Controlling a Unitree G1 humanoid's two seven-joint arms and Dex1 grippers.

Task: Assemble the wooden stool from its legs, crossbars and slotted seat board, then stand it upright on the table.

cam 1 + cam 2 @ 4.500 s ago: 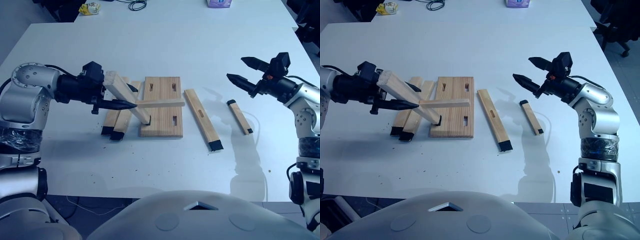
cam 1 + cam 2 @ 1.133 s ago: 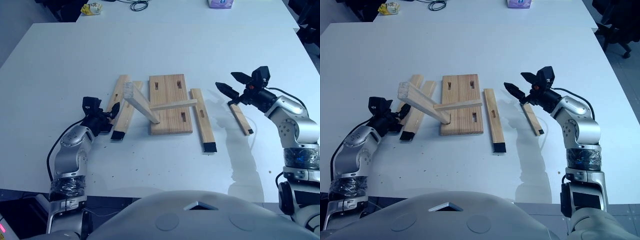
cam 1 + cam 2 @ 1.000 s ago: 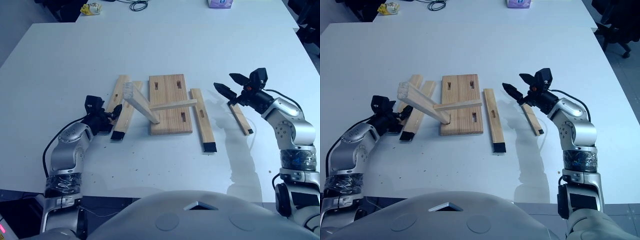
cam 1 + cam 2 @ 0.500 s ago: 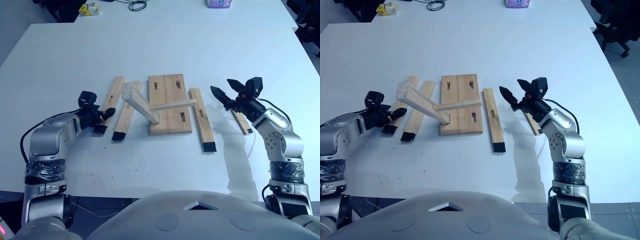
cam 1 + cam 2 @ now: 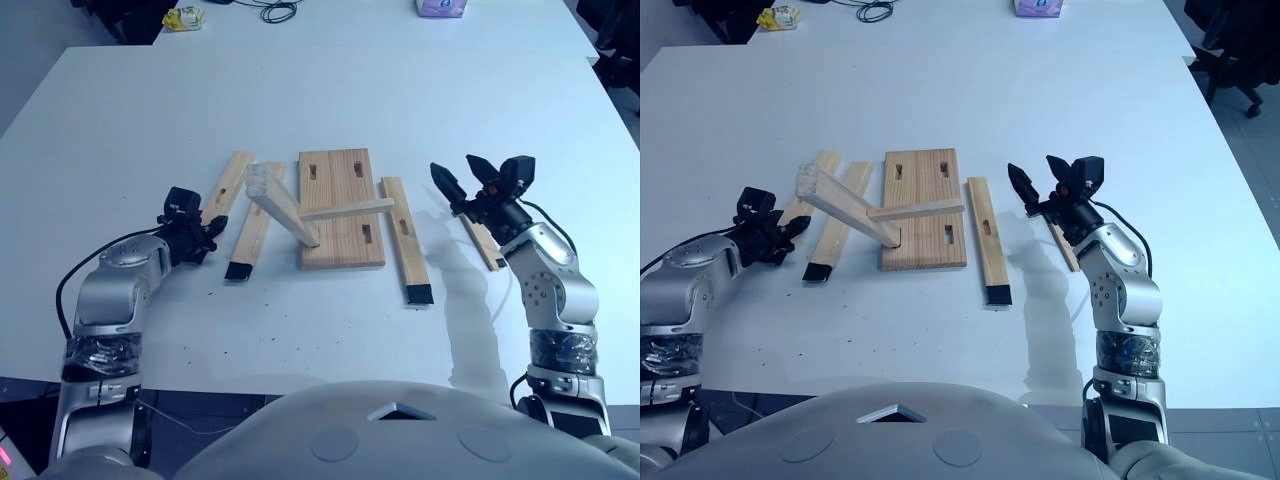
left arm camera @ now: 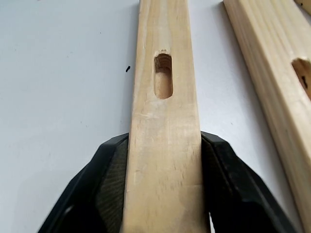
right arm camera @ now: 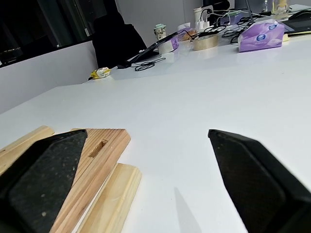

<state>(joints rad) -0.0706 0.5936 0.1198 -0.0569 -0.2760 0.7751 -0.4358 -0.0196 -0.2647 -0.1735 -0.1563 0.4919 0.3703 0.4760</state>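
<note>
The slotted seat board (image 5: 340, 205) lies flat at mid-table. One leg (image 5: 282, 205) stands tilted in its near left slot, with a crossbar (image 5: 350, 209) running from it across the board. My left gripper (image 5: 198, 238) is shut on the near end of the leftmost leg (image 6: 165, 97), which lies flat; its fingers (image 6: 111, 170) press both sides. A second loose leg (image 5: 250, 225) lies beside it. Another leg (image 5: 405, 240) lies right of the board. My right gripper (image 5: 453, 165) hangs open above the far end of a short crossbar (image 5: 484, 243).
A tissue pack (image 5: 1036, 6) and cables sit at the table's far edge. Small dark specks dot the table near the left legs. Bare white tabletop (image 5: 320, 330) stretches in front of the parts and behind the board.
My left gripper, which held the tilted leg earlier, has let it go and closed on the leftmost leg's near end. The right gripper came in toward the short crossbar and tipped its fingers upward.
</note>
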